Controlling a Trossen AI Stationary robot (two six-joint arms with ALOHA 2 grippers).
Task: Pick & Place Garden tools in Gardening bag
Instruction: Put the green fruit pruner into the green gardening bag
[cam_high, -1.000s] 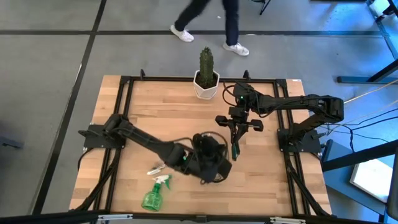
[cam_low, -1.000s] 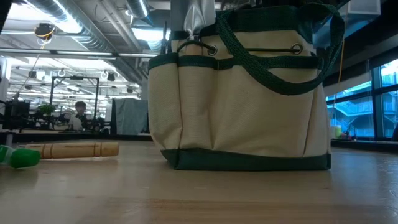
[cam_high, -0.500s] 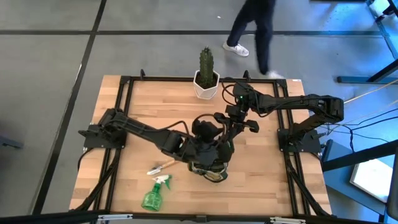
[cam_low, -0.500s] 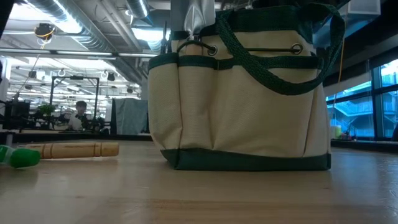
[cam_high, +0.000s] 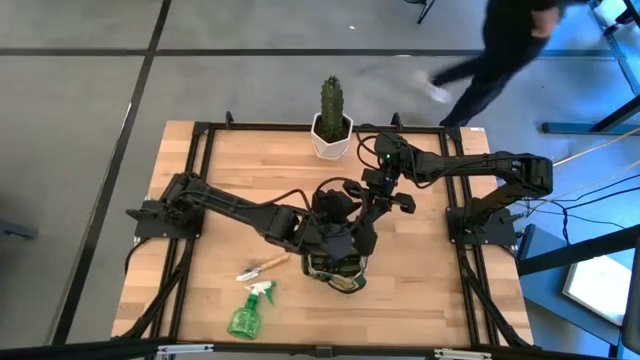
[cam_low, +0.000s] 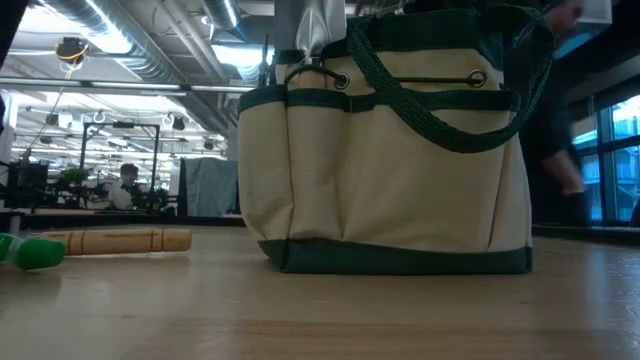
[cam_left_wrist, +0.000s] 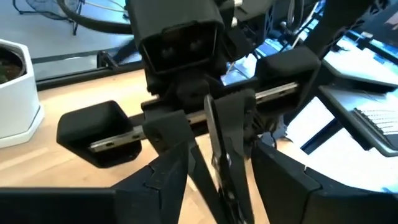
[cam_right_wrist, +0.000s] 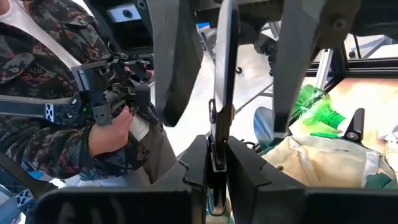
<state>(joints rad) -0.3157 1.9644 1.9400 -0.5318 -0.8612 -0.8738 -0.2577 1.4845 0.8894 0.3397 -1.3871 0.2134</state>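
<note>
Shears (cam_right_wrist: 219, 93) hang over the gardening bag (cam_high: 338, 268) mid-desk, clamped in the right gripper (cam_high: 378, 205); the left gripper (cam_left_wrist: 214, 180) stands alongside, jaws apart. Next: lower and release inside the bag.

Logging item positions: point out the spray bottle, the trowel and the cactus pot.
spray bottle (cam_high: 246, 314), high view, green body
trowel (cam_high: 270, 264), high view, wooden handle
cactus pot (cam_high: 331, 139), high view, white rim

Hidden and cut-off items

Low view: bag (cam_low: 385, 170) top cut by frame edge; spray bottle (cam_low: 28, 252) cropped at side. High view: bag (cam_high: 338, 268) largely covered by both arms; walking person (cam_high: 497, 50) blurred, partly out of frame.
</note>
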